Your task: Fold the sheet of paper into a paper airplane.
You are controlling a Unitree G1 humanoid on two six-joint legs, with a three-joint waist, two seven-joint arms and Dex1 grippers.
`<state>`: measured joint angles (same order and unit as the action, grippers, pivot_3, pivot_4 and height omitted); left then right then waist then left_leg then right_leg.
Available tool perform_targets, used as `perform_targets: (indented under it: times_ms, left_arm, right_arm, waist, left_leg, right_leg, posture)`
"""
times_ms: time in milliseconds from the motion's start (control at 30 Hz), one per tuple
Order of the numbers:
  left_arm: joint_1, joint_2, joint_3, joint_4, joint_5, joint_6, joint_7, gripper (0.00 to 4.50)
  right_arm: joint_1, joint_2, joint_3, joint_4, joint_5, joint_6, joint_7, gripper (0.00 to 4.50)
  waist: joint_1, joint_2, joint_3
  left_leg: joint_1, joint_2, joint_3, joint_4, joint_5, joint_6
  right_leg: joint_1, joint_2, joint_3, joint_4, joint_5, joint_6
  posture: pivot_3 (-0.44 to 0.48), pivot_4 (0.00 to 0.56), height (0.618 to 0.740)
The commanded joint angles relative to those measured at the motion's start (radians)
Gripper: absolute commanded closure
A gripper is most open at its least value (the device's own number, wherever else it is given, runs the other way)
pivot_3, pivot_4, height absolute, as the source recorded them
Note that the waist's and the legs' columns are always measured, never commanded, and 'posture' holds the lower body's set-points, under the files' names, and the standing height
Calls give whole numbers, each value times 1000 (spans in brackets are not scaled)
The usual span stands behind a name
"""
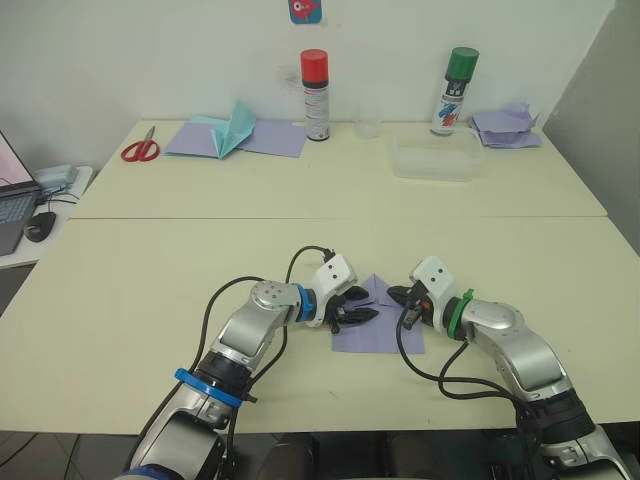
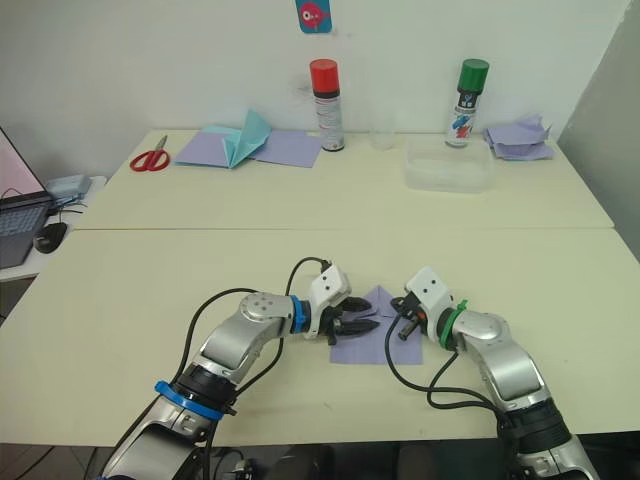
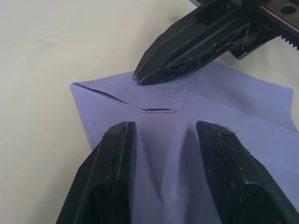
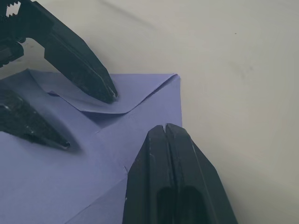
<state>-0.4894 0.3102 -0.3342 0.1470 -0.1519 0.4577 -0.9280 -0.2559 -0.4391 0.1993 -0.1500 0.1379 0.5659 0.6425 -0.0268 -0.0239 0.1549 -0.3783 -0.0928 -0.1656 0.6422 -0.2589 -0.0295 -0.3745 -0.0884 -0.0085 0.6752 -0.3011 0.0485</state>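
Item: sheet of paper (image 1: 378,322), pale lavender, lying flat on the near table (image 1: 150,290) between the two grippers; top corners folded in to a point facing away from the robot. Its left edge is partly hidden under the left gripper (image 1: 362,306); the far folded flap lifts slightly, leaving a dark slit in the left wrist view.

Left gripper: fingers (image 3: 112,182) parted, both tips resting on the sheet from its left side, a soft ridge of paper raised between them; nothing clamped.

Right gripper (image 1: 402,296): fingers (image 4: 175,182) pressed together with only a seam between them, the tip down on the sheet near its right folded edge; whether it actually touches the paper is hard to judge.

Arms: both forearms low over the table, elbows out, wrists turned inward toward each other.

Far table: scissors (image 1: 141,150), teal paper plane (image 1: 233,128) on lavender sheets, red-capped can (image 1: 316,95), green-capped can (image 1: 455,90), clear tray (image 1: 435,160), crumpled lavender heap (image 1: 505,127).
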Motion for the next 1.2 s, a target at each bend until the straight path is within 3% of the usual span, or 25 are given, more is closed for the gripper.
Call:
perform_targets:
  times_ms: [33,100,200,333,400,933,1200]
  left_arm:
    - [4,3,15,-23,-19,42,-1,2186]
    - [7,-2,22,-28,-30,62,7,2186]
    - [9,-10,43,-36,-59,100,13,2730]
    - [10,4,34,-39,-55,103,6,4042]
    - [10,8,26,-35,-46,91,5,4479]
    - [7,11,1,-2,2,36,14,4479]
    - [10,10,-3,1,8,33,9,4479]
  right_arm:
    - [11,3,29,21,-3,23,13,4500]
    - [11,4,28,21,-4,24,12,4500]
    - [14,5,27,18,-3,26,10,4500]
    - [17,5,26,14,-2,29,10,4500]
    - [15,7,26,16,-1,30,11,4500]
    - [-38,76,-10,-11,44,41,2,4500]
    - [-115,137,0,111,13,25,-38,4500]
  waist:
    - [0,0,0]
    - [0,0,0]
    - [-1,0,0]
    - [-1,0,0]
    - [-1,0,0]
    - [-1,1,1]
    - [0,4,2]
  left_leg:
    - [0,0,0,0,0,0]
    - [0,0,0,0,0,0]
    - [0,0,0,0,0,0]
    - [0,0,0,0,0,0]
    - [0,0,0,0,0,0]
    - [0,0,0,0,0,0]
    - [-3,-1,0,0,0,-1]
  right_leg:
    - [0,0,0,0,0,0]
    - [0,0,0,0,0,0]
    - [0,0,0,0,0,0]
    - [0,0,0,0,0,0]
    - [0,0,0,0,0,0]
    - [-1,0,0,0,0,0]
    - [-4,0,1,1,0,0]
  posture:
    - [0,150,740]
    - [0,150,740]
    - [0,150,740]
    - [0,150,740]
    - [0,150,740]
    - [0,150,740]
    - [0,150,740]
